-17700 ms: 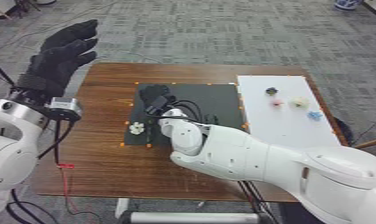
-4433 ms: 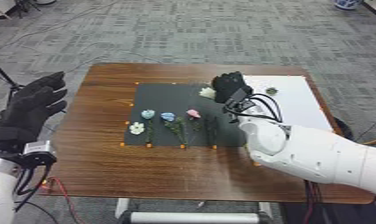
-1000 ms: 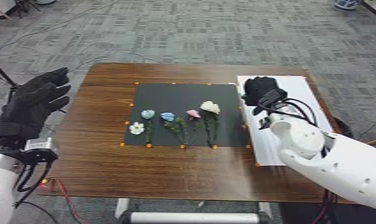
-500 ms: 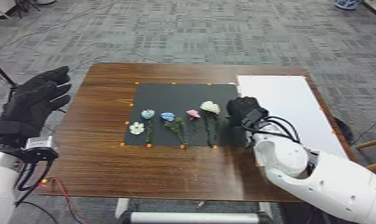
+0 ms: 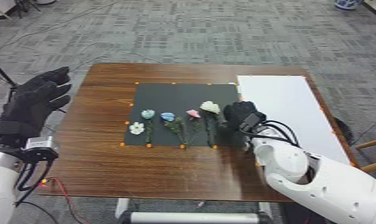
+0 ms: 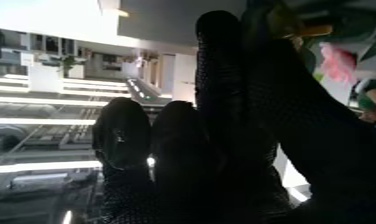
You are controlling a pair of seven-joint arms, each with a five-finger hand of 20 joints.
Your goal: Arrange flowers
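Head view, table: While the brown wooden table (image 5: 104,165) spans the middle of the frame, a black mat (image 5: 171,95) lies at its centre and a white sheet (image 5: 291,110) on its right part.
Head view, flowers: On the mat's lower half, from left to right, are a small white flower (image 5: 136,128), a pale teal flower (image 5: 148,114), a blue flower (image 5: 168,116), a pink flower (image 5: 193,113) and a cream flower (image 5: 209,106); the last four lie heads up the frame, their green stems running down it.
Head view, right hand: The right hand (image 5: 239,114) is right of centre, over the mat's right edge, just beside the cream flower.
Head view, left hand: At the left edge, off the table, the left hand (image 5: 33,102) points up the frame, its fingers straight and somewhat apart.
Right wrist view, fingers: On the right hand (image 6: 242,125) the thumb and the nearest finger close together at their tips on a dark flower (image 6: 283,22), dim and mostly hidden; the other fingers stand upright beside them.
Right wrist view, beyond: The pink flower shows past the thumb, near green leaves (image 6: 375,47).
Right wrist view, background: Bright ceiling lights (image 6: 51,120) run in strips.
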